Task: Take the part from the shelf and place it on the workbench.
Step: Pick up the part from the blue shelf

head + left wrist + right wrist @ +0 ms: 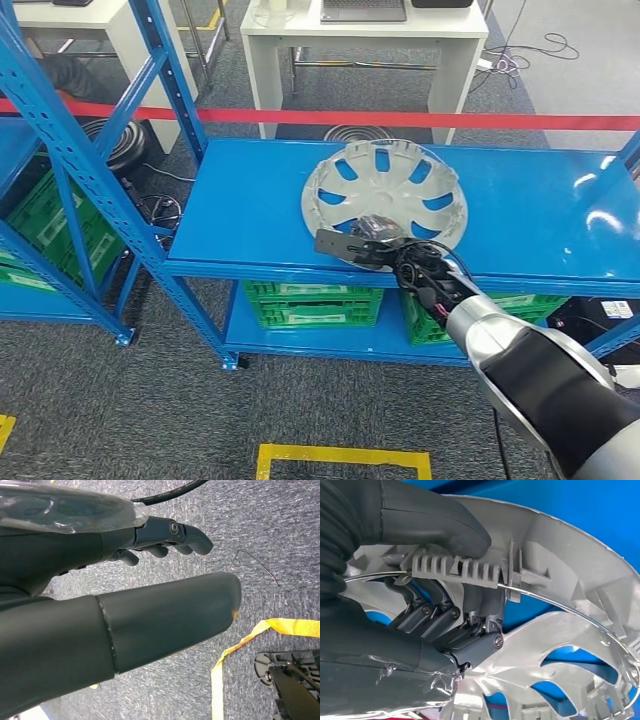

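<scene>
Right arm's stretched forward, its robot hand clamped with thumb one side, fingers the other. Left robot hand hangs down, fingers loosely curled, holding nothing.

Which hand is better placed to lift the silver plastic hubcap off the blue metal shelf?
The right hand. It already grips the silver plastic hubcap at its near rim on the blue metal shelf, thumb on one side and fingers on the other. The left hand hangs over the grey carpet.

No legible text, labels, brands, numbers or signs anywhere.
</scene>
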`<action>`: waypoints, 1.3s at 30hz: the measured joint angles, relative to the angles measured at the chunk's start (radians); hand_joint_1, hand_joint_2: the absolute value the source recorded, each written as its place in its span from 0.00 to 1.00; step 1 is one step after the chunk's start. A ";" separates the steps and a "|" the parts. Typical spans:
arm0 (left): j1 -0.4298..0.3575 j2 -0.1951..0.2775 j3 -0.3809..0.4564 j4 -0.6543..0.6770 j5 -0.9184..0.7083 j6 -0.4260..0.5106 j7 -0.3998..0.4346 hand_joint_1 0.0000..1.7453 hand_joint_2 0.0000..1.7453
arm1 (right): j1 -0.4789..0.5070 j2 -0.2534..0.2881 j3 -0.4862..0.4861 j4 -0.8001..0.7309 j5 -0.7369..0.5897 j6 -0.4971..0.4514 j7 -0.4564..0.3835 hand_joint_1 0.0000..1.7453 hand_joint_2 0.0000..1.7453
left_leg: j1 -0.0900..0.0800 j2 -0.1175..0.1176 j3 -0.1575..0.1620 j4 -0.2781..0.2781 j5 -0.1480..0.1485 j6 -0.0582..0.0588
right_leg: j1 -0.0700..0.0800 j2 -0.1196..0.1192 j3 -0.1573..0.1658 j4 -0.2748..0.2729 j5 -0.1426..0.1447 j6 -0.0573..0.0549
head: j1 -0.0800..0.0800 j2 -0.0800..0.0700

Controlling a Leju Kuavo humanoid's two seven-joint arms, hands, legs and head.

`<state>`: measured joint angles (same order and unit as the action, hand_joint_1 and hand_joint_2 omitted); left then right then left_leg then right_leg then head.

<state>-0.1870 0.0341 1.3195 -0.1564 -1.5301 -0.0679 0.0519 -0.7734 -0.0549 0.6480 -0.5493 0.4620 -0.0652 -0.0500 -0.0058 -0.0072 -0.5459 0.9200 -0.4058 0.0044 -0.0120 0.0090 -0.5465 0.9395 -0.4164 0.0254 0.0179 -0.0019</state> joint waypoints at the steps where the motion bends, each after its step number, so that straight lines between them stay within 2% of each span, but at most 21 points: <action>1: 0.000 0.000 0.000 0.000 0.000 0.000 0.000 0.00 0.00 | 0.000 0.000 0.000 0.000 0.000 0.000 0.000 0.98 1.00 | 0.000 0.000 0.000 0.000 0.000 0.000 | 0.000 0.000 0.000 0.000 0.000 0.000 | 0.000 0.000; 5: 0.000 0.000 0.000 0.000 0.000 0.001 0.000 0.00 0.00 | 0.001 -0.001 0.000 0.000 0.000 0.000 0.000 0.99 1.00 | 0.000 0.000 0.000 0.000 0.000 0.000 | 0.000 0.000 0.000 0.000 0.000 0.000 | 0.000 0.000; 9: 0.000 0.000 0.000 0.000 0.001 0.002 0.000 0.00 1.00 | 0.001 -0.002 -0.001 -0.002 0.000 0.000 0.000 1.00 1.00 | 0.000 0.000 0.000 0.000 0.000 0.000 | 0.000 0.000 0.000 0.000 0.000 0.000 | 0.000 0.000; 19: 0.000 0.003 0.000 0.000 0.002 0.023 -0.004 0.00 1.00 | 0.010 -0.010 -0.006 -0.019 0.000 -0.009 0.005 1.00 1.00 | 0.000 0.000 0.000 0.000 0.000 0.000 | 0.000 0.000 0.000 0.000 0.000 0.000 | 0.000 0.000; 23: 0.000 0.007 0.001 0.000 0.003 0.040 -0.002 0.00 1.00 | 0.019 -0.010 -0.014 -0.031 -0.006 -0.053 -0.007 1.00 1.00 | 0.000 0.000 0.000 0.000 0.000 0.000 | 0.000 0.000 0.000 0.000 0.000 0.000 | 0.000 0.000; 28: 0.000 0.007 0.002 0.000 0.003 0.043 -0.001 0.00 1.00 | 0.030 -0.010 -0.044 -0.066 -0.063 -0.141 -0.072 1.00 1.00 | 0.000 0.000 0.000 0.000 0.000 0.000 | 0.000 0.000 0.000 0.000 0.000 0.000 | 0.000 0.000; 34: 0.003 0.007 0.002 0.000 0.002 0.050 -0.001 0.00 1.00 | 0.060 -0.011 -0.107 -0.180 -0.195 -0.238 -0.144 1.00 1.00 | 0.000 0.000 0.000 0.000 0.000 0.000 | 0.000 0.000 0.000 0.000 0.000 0.000 | 0.000 0.000; 39: 0.006 0.006 0.002 0.000 0.001 0.055 -0.001 0.00 1.00 | 0.084 -0.019 -0.158 -0.311 -0.239 -0.260 -0.146 1.00 1.00 | 0.000 0.000 0.000 0.000 0.000 0.000 | 0.000 0.001 -0.001 0.000 0.000 0.000 | -0.001 0.000</action>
<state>-0.1807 0.0406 1.3219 -0.1564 -1.5289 -0.0127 0.0511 -0.6890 -0.0739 0.4899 -0.8598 0.2228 -0.3255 -0.1964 -0.0058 -0.0068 -0.5461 0.9200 -0.4059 0.0043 -0.0120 0.0098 -0.5471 0.9395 -0.4162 0.0250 0.0174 -0.0019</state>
